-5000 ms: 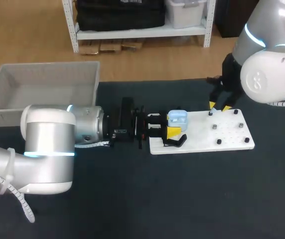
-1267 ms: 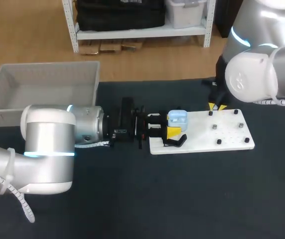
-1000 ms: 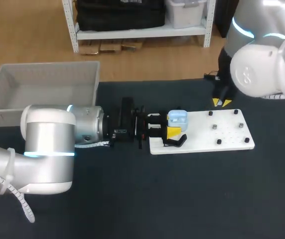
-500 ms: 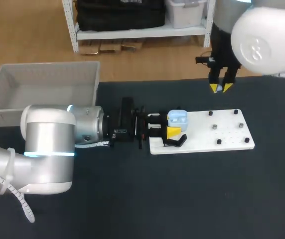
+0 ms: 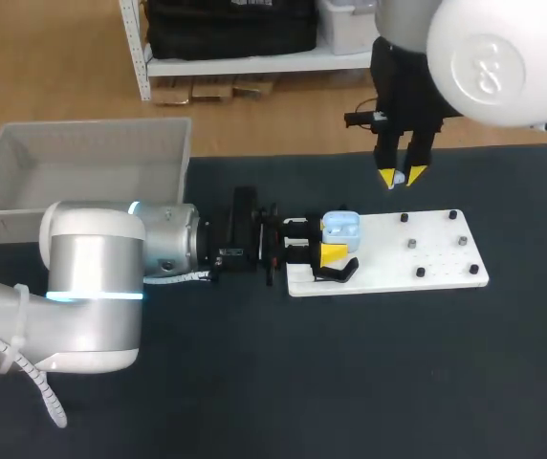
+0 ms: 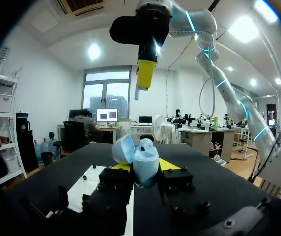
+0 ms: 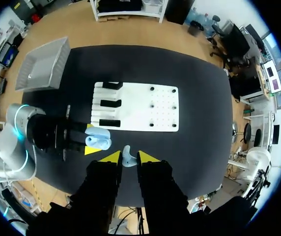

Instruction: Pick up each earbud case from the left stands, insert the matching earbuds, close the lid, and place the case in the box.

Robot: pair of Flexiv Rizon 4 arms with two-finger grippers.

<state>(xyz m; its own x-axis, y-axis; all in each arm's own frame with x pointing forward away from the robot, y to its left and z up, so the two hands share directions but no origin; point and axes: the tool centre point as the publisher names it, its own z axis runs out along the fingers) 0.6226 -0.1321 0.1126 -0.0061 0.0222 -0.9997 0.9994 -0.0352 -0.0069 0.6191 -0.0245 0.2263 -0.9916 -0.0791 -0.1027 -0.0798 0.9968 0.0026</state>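
Note:
A light-blue earbud case [image 5: 340, 227] with its lid up is held at the left end of the white board [image 5: 436, 263], and my left gripper [image 5: 329, 249] is shut on it. In the left wrist view the case [image 6: 144, 160] stands tilted between that gripper's [image 6: 144, 171] yellow-tipped fingers. My right gripper [image 5: 401, 177] hangs high above the board's far edge, shut on a small pale earbud [image 7: 126, 158]. From the right wrist view the case [image 7: 99, 138] lies below and just beside my right gripper [image 7: 126, 158].
A grey empty bin [image 5: 82, 163] stands at the table's back left. Three black stands [image 7: 111, 104] sit on the board's left part, and small dark pegs [image 5: 412, 245] dot its right part. Dark table surface surrounds the board.
My right gripper has risen from near the board's far right corner and moved left, carrying the earbud. The left arm and the case have not moved.

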